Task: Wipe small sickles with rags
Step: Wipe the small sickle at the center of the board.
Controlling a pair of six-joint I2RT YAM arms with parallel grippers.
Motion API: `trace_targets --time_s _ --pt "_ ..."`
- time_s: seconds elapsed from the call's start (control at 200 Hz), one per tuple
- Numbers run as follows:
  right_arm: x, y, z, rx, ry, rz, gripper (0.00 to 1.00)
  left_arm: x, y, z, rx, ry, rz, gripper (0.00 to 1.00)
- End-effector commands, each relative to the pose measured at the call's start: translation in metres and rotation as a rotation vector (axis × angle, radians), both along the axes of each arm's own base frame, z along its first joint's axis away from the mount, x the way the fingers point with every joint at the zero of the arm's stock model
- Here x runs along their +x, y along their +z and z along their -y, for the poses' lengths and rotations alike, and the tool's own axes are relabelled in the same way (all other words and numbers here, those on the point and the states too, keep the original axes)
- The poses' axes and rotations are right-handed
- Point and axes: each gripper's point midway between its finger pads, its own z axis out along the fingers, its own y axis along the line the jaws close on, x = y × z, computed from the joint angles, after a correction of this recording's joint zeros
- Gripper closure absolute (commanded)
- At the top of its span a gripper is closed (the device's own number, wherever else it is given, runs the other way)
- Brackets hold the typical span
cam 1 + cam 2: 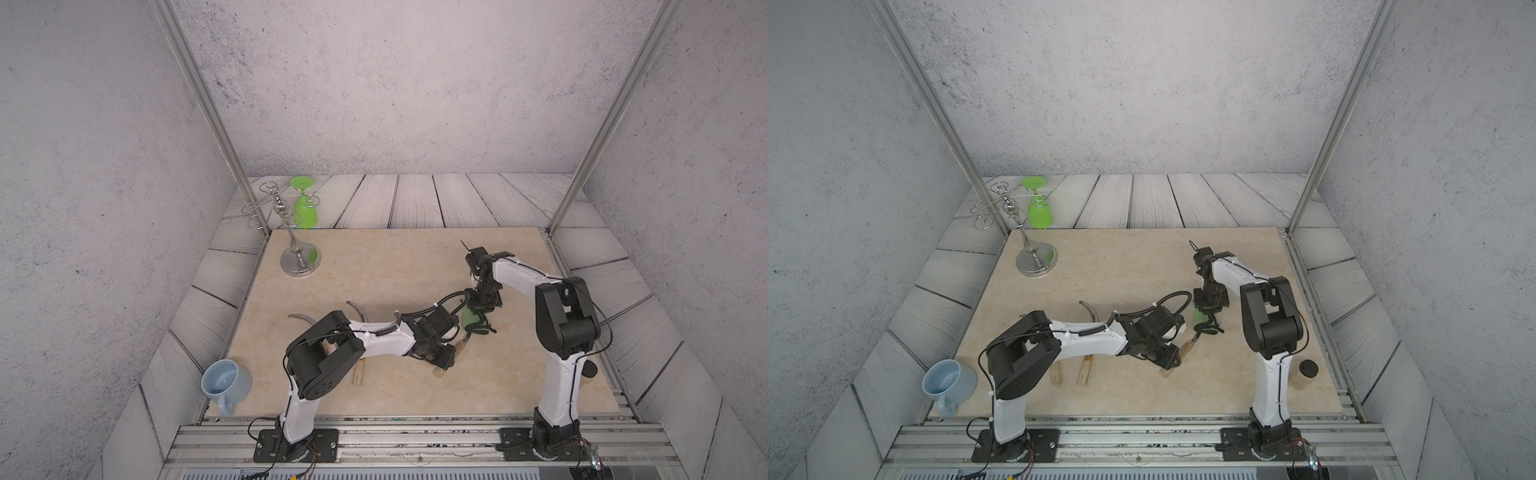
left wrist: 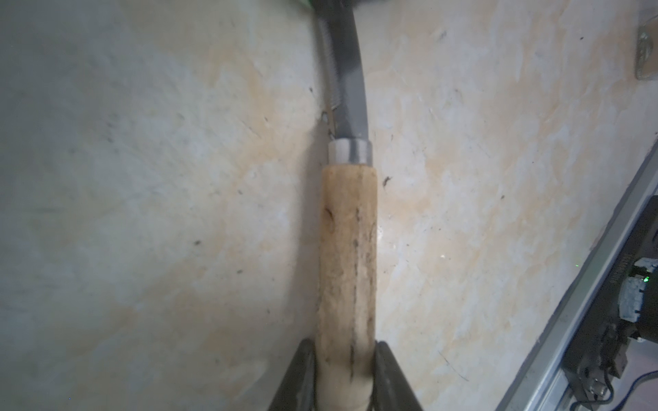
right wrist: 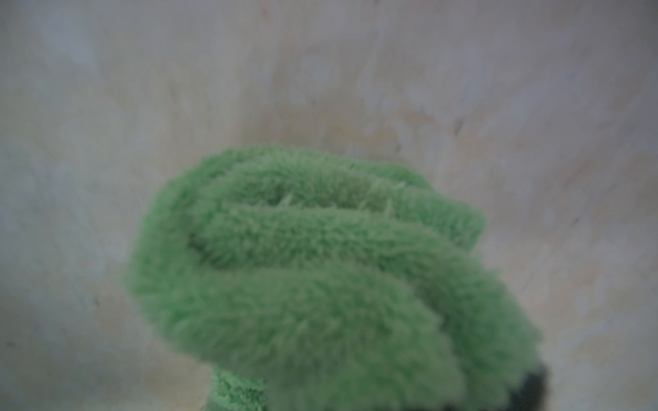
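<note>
My left gripper (image 2: 345,377) is clenched on a sickle (image 2: 347,249) handle near the worktop's (image 1: 374,270) middle. The right gripper (image 1: 477,311) grasps the rag (image 3: 320,277), seemingly against the blade (image 2: 350,71). Its toothed edge could snag the fuzz, tugging it loose.

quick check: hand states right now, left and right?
Left hand: closed on a sickle, at its wooden handle.
Right hand: closed, holding the green rag.
</note>
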Motion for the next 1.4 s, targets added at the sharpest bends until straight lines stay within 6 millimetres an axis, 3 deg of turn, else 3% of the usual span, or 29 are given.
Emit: trace_targets --time_s 0.0,0.165,0.32,0.415,0.545,0.701,0.846,1.086,1.226,1.391 --pt "-0.073 -0.018 -0.004 -0.018 0.01 -0.2 0.79 0.015 -0.003 -0.009 0.044 0.064 0.034 0.9" --pt "-0.096 -0.01 -0.017 0.048 0.009 -0.182 0.79 0.015 -0.009 -0.011 0.057 0.064 0.032 0.9" --pt "-0.093 0.022 -0.019 0.09 0.015 -0.1 0.79 0.013 -0.012 -0.012 0.054 0.07 0.02 0.9" --pt "-0.076 0.053 -0.013 0.082 0.014 -0.025 0.79 0.012 -0.014 -0.013 0.056 0.07 0.015 0.9" --pt "-0.036 0.096 -0.003 0.082 -0.013 0.103 0.79 0.01 -0.015 -0.013 0.055 0.07 0.009 0.9" --pt "0.018 0.121 0.001 0.098 -0.047 0.222 0.79 0.007 -0.016 -0.014 0.049 0.077 -0.009 0.9" --pt "0.059 0.106 -0.012 0.128 -0.04 0.203 0.79 0.006 -0.017 -0.014 0.051 0.075 -0.019 0.9" --pt "0.094 0.041 -0.036 0.157 -0.022 0.066 0.79 0.004 -0.019 -0.013 0.061 0.062 -0.029 0.9" --pt "0.091 0.008 -0.036 0.119 -0.018 -0.03 0.79 0.005 -0.019 -0.013 0.062 0.058 -0.029 0.9" --pt "0.065 -0.016 -0.025 0.065 -0.02 -0.109 0.79 0.006 -0.018 -0.013 0.065 0.063 -0.024 0.9"
